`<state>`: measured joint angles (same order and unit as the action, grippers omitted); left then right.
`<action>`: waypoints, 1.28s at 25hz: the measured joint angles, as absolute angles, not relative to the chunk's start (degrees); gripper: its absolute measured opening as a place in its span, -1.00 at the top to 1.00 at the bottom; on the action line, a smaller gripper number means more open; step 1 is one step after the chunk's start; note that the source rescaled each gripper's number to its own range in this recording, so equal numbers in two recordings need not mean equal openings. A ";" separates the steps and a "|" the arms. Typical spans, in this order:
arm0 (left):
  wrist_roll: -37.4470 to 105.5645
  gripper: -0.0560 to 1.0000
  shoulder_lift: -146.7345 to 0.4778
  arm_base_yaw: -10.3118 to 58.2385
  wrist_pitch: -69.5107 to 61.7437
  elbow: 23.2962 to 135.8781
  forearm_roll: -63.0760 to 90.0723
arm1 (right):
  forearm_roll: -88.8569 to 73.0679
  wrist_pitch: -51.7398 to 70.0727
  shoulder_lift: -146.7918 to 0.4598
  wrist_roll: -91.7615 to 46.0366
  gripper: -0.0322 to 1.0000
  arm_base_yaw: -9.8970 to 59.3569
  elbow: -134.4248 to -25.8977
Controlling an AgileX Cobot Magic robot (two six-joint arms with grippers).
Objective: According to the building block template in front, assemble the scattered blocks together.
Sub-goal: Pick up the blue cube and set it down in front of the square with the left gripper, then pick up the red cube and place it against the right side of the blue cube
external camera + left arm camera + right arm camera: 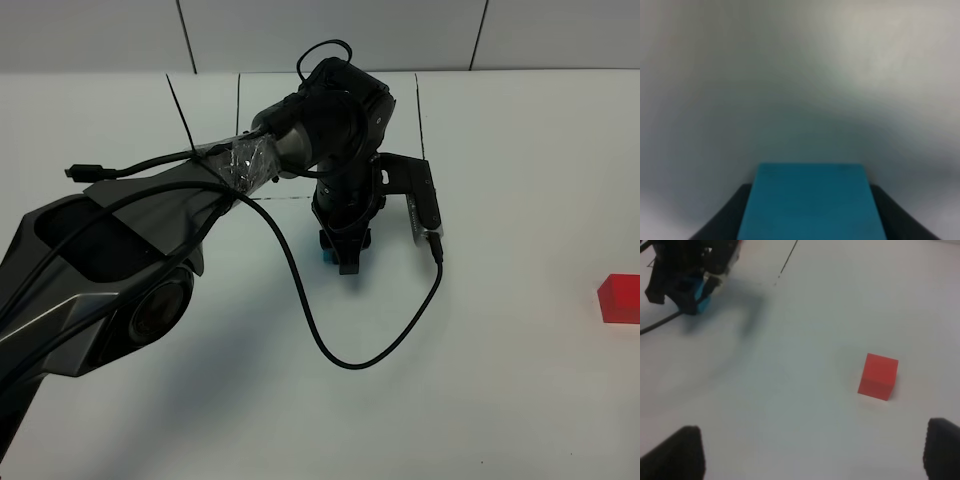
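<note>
Your left gripper (343, 252) clamps the cyan cube (810, 202) at mid-counter (500, 400), its fingers (722, 222) nearly hiding it from above. The red cube (620, 298) sits well apart, clipped by the high view's edge. Your right gripper (815, 460) hangs spread wide, only blurred tips showing.

The left arm (150, 270) stretches from the lower left of the frame to the centre. There the left gripper (341, 250) points down at the white table (500, 400). A bit of a cyan cube (328, 257) shows between its dark fingers, right at the tabletop. A red cube (620, 298) sits at the right edge, well apart from it. A black cable (350, 365) loops below the gripper. Thin black lines (240, 100) are drawn on the table in the upper centre.
</note>
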<state>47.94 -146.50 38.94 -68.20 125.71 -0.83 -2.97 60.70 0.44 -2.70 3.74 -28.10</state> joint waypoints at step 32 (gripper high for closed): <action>19.69 -1.00 -120.94 26.41 -68.31 114.99 -7.65 | -2.97 60.70 0.44 -2.57 -0.54 3.74 -28.10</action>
<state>19.69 -120.94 26.41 -68.31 114.99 -7.65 -2.97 60.70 0.44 -2.57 3.74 -28.10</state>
